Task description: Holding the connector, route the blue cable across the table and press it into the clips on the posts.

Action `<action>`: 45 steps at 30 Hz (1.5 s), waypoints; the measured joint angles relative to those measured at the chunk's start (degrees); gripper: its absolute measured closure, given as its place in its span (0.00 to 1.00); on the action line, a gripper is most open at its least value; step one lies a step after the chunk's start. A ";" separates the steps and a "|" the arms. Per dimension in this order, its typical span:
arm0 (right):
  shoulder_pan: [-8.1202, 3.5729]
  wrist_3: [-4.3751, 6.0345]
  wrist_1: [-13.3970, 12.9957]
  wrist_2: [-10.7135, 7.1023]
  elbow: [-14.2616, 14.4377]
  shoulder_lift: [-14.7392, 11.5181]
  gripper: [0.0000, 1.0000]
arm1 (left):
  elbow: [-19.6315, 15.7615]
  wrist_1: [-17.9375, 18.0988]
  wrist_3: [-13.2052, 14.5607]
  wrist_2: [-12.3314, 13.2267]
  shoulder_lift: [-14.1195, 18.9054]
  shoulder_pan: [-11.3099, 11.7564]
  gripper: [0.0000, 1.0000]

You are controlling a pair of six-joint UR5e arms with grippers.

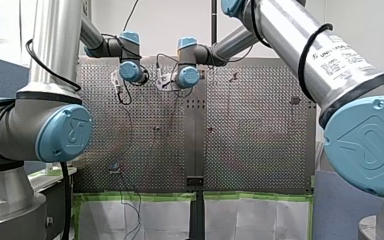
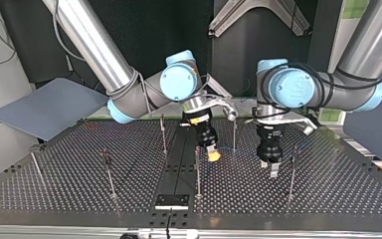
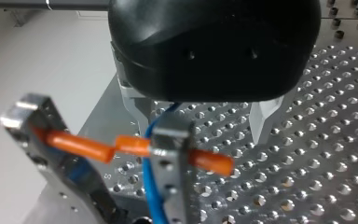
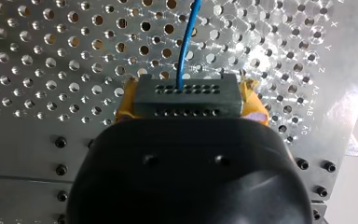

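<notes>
Your right gripper [image 2: 213,155] pinches the connector [image 4: 186,95], leaving the blue cable [image 4: 182,46] free to trail. Your left gripper [image 3: 199,123] is spread astride it, probably to guide it into the clip [image 3: 168,140].

wall [image 1: 170,20] — white | grey board [image 2: 49,107] (tilted) at top view's left | green tape [image 1: 140,197] — on pale sheets [image 1: 130,220]

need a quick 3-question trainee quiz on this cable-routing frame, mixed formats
1. True or false: my right gripper is shut on the connector.
2. Pick one: in the left wrist view, the tubes on the metal clip are A) orange, B) green, C) white.
3. Short answer: what runs out of the connector?

Key: 1 true; 2 A; 3 the blue cable.
</notes>
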 joint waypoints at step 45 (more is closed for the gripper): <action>-0.34 -1.01 1.35 0.15 5.33 0.07 1.00 | -11.27 0.20 1.79 -15.80 0.13 -5.26 1.00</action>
